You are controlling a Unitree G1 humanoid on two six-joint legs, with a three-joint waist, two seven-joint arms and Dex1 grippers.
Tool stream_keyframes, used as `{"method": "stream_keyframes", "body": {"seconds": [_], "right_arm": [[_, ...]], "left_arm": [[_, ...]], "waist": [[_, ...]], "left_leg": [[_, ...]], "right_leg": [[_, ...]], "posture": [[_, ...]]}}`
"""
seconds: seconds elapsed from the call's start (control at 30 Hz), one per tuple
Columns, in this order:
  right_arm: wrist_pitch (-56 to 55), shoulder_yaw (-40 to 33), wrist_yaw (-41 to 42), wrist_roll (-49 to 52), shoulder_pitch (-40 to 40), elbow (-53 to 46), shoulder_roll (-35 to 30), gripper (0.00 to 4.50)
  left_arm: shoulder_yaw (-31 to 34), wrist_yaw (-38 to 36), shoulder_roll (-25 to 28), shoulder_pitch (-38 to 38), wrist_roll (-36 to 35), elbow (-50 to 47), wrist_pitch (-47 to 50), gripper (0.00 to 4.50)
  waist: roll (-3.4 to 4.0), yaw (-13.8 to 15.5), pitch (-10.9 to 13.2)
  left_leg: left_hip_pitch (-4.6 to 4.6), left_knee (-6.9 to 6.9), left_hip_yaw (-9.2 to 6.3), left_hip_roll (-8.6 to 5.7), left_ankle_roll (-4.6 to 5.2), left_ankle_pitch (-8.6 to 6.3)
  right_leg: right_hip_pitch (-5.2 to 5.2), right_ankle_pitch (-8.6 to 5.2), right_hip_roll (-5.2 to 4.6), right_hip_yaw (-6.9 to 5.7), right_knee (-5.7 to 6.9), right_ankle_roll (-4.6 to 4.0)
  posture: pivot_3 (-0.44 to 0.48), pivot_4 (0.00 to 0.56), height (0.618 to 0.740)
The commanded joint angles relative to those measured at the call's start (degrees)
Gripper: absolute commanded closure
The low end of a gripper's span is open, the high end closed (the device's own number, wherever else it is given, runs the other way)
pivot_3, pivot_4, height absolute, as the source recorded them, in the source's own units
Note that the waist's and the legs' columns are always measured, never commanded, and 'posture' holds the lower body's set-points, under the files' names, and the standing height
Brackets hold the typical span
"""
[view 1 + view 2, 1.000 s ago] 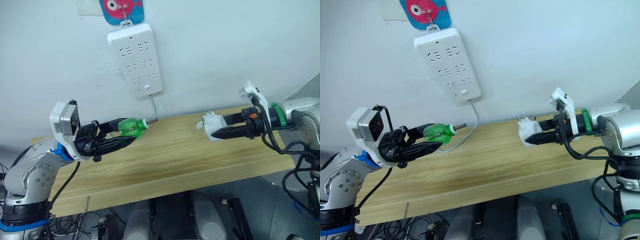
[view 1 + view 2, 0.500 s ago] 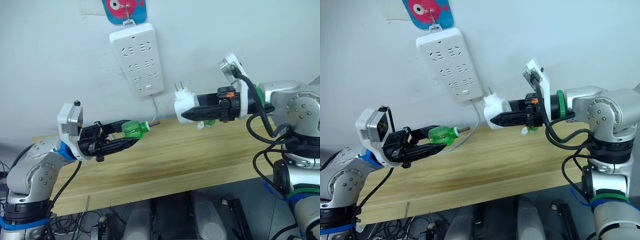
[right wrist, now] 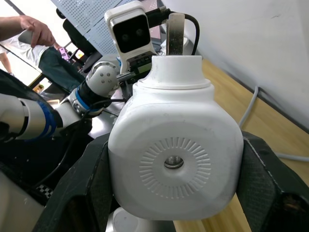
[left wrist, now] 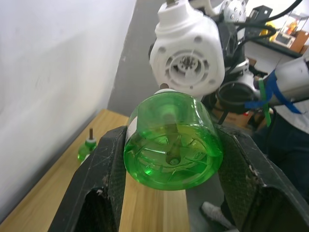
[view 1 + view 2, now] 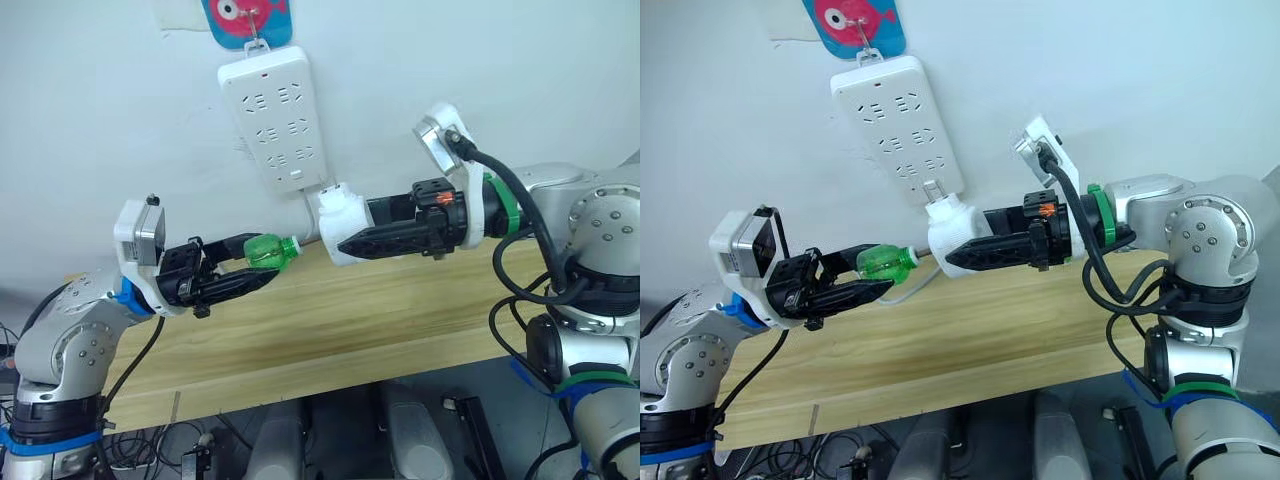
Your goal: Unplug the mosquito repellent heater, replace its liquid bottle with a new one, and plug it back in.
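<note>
Since a moment ago my right gripper [image 5: 335,247] has swung the mosquito repellent heater [image 5: 338,222] up from above the right part of the wooden tabletop [image 5: 380,320] and across toward the middle, so it now hangs in the air just below the white power strip [image 5: 273,115] on the wall, prongs pointing up. My fingers are clamped on the heater's sides. My left gripper [image 5: 262,278] is closed on the green liquid bottle [image 5: 268,251], lying roughly level with its neck and wick aimed at the heater, the tip very near the heater's open underside, as the left wrist view shows. Whether it touches yet I cannot tell.

A second small green bottle [image 4: 87,150] stands on the tabletop near the back edge; I judge it to be the used one. I take the step in hand to be mating bottle and heater: the wick must line up with the round socket before any turning. Plugging back in is not yet done.
</note>
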Motion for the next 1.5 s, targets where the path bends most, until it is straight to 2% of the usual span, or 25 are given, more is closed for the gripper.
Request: {"method": "stream_keyframes", "body": {"seconds": [0.03,0.8,1.5], "right_arm": [[-1.2,-1.3,-1.8,1.9,-0.4,-0.8,0.3,1.55],[-2.9,-1.9,-5.9,8.8,-2.4,2.4,1.6,1.55],[-9.0,4.4,-2.4,9.0,-2.1,4.7,-2.9,1.55]], "left_arm": [[1.2,0.4,-0.1,-0.5,-2.2,-1.7,0.4,2.19],[0.9,1.2,-0.2,-0.6,-5.9,-2.2,1.9,2.19],[1.3,1.2,0.2,-0.9,-7.1,-2.5,3.0,2.19]], "waist": [[0.0,0.0,0.0],[0.0,0.0,0.0],[0.0,0.0,0.0]], "left_leg": [[0.0,0.0,0.0,0.0,0.0,0.0],[0.0,-0.01,0.0,0.0,0.0,0.0],[0.0,-0.02,0.0,0.0,0.01,0.0]], "right_leg": [[0.0,0.0,0.0,0.01,0.0,0.0],[-0.01,0.0,0.04,0.01,0.0,0.0],[-0.02,0.0,0.06,0.01,-0.01,0.0]], "posture": [[-0.21,0.332,0.734],[-0.217,0.338,0.734],[-0.207,0.342,0.734]]}}
